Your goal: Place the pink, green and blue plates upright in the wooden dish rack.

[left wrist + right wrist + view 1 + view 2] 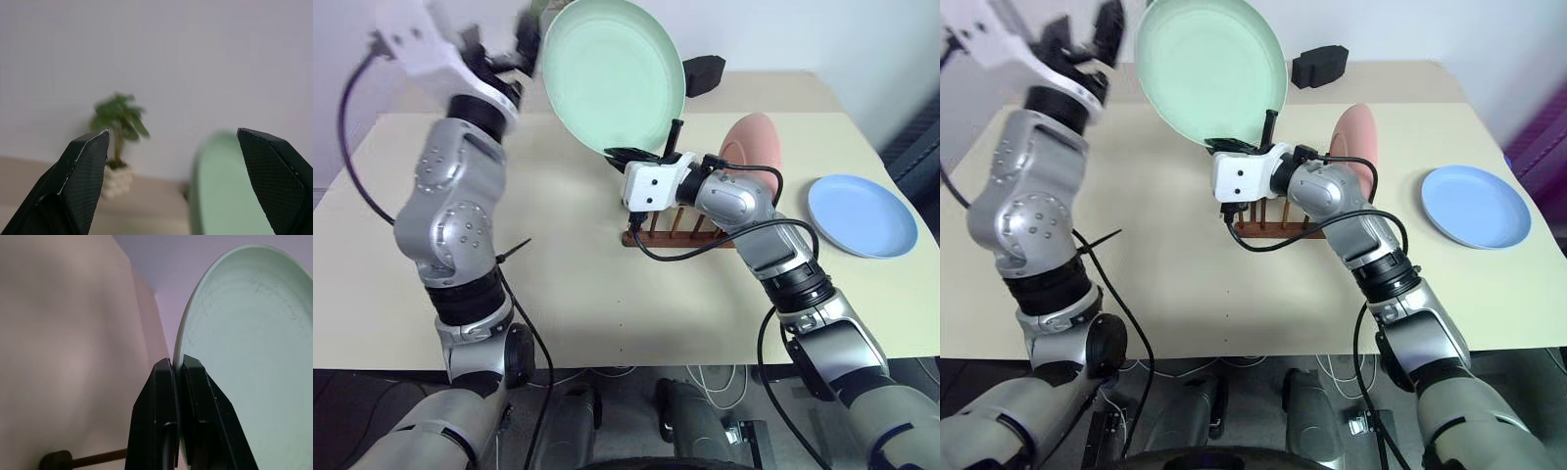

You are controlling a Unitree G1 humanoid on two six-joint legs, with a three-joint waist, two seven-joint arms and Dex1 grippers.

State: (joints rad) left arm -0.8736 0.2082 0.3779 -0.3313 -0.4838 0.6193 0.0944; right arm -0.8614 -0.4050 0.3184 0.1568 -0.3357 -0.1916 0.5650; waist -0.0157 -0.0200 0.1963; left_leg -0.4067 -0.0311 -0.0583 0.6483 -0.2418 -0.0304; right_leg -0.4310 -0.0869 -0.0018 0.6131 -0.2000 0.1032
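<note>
The green plate (612, 73) is held upright in the air over the table, above the left end of the wooden dish rack (671, 235). My right gripper (636, 154) is shut on its lower rim, and the right wrist view shows both fingers (164, 401) pinching that edge. At the upper left, my left gripper (499, 49) is open and empty, just clear of the plate's left rim. The pink plate (754, 142) stands upright in the rack, partly hidden behind my right arm. Flat on the table at the right lies the blue plate (862, 215).
A black object (703, 73) sits at the back of the beige table (587, 294), behind the green plate. A small potted plant (117, 112) stands against the far wall. The table's right edge runs close to the blue plate.
</note>
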